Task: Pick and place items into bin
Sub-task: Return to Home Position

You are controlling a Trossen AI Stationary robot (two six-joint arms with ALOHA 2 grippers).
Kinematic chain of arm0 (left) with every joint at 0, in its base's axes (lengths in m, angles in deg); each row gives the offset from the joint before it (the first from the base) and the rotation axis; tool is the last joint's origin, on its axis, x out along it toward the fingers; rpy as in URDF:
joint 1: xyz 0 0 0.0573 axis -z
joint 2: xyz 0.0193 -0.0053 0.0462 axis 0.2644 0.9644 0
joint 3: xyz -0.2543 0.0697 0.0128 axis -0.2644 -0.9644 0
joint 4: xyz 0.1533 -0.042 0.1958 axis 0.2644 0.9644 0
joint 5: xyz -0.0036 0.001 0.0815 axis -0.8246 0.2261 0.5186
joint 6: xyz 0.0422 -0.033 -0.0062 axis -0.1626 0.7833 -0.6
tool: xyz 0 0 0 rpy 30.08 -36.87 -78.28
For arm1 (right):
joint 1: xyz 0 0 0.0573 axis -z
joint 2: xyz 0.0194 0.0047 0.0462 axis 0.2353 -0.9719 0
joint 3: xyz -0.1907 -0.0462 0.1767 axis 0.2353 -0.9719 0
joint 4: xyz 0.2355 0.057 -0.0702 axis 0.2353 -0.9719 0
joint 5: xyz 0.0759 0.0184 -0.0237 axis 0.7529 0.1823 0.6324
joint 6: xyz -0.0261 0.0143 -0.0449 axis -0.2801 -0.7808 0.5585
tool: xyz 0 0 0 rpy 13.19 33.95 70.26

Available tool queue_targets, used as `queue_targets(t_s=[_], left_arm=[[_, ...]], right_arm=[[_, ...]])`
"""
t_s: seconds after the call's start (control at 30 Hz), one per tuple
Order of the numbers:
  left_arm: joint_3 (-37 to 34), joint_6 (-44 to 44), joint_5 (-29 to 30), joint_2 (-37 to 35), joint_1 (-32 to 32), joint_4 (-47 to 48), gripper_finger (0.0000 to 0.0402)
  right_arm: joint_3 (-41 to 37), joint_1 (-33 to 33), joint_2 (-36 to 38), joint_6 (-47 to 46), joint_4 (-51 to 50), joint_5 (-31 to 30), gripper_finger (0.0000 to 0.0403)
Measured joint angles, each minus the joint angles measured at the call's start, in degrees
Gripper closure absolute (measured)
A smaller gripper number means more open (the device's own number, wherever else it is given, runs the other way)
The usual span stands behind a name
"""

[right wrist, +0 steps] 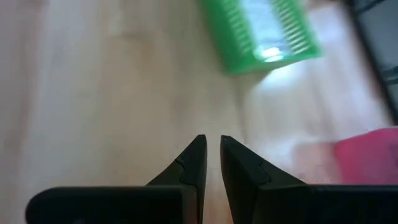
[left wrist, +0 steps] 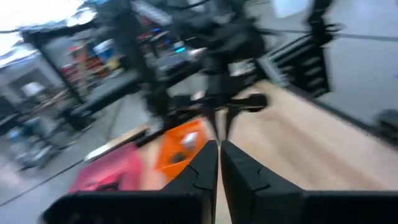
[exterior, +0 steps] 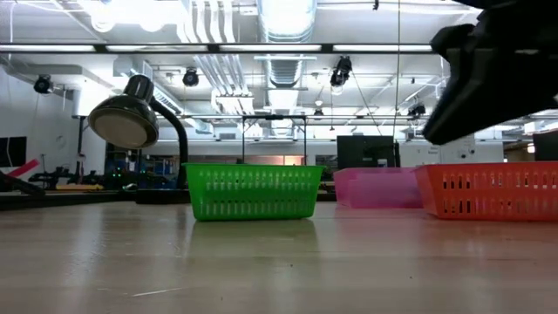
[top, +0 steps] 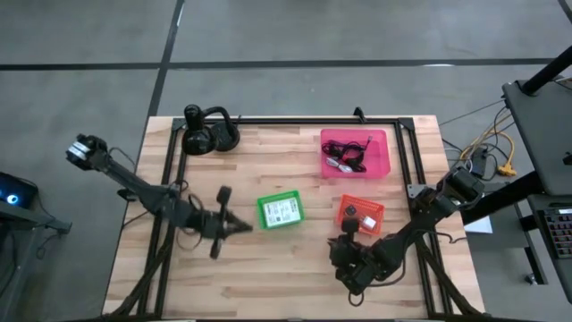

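Three small bins stand on the wooden table. A white packet lies in the green bin. The orange bin has small white and dark pieces in it, and the pink bin holds black-red cables. My left gripper points level toward the table's right, just left of the green bin, shut and holding nothing. My right gripper hangs over bare table by the orange bin's near left corner. It slants down toward the green bin, its fingers nearly together with nothing between them.
A black desk lamp stands at the far left, showing in the low view as a lamp left of the green bin. A black frame borders the table. Bare wood lies along the near edge.
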Motion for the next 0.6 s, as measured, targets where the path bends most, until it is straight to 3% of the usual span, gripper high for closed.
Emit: queue_targets(t_s=[0.17, 0.3, 0.47, 0.6], left_arm=[[-0.36, -3.03, -0.84, -4.48, -8.80, 1.01, 0.0399], [0.02, -4.68, -6.70, -7.03, -16.18, 2.17, 0.0401], [-0.09, -2.88, -8.20, -11.60, -22.37, 9.87, 0.0401], [-1.80, 0.03, -8.29, -15.58, -22.95, 14.31, 0.0401]], right_arm=[[-1.27, 0.02, 0.02, 0.08, 0.51, -10.47, 0.0367], [-2.24, 0.11, 0.02, 0.68, 0.51, -16.03, 0.0367], [-3.08, 0.36, 0.02, 0.68, 0.59, -17.39, 0.0367], [-3.14, 0.37, 0.02, 0.68, 0.62, -17.39, 0.0367]])
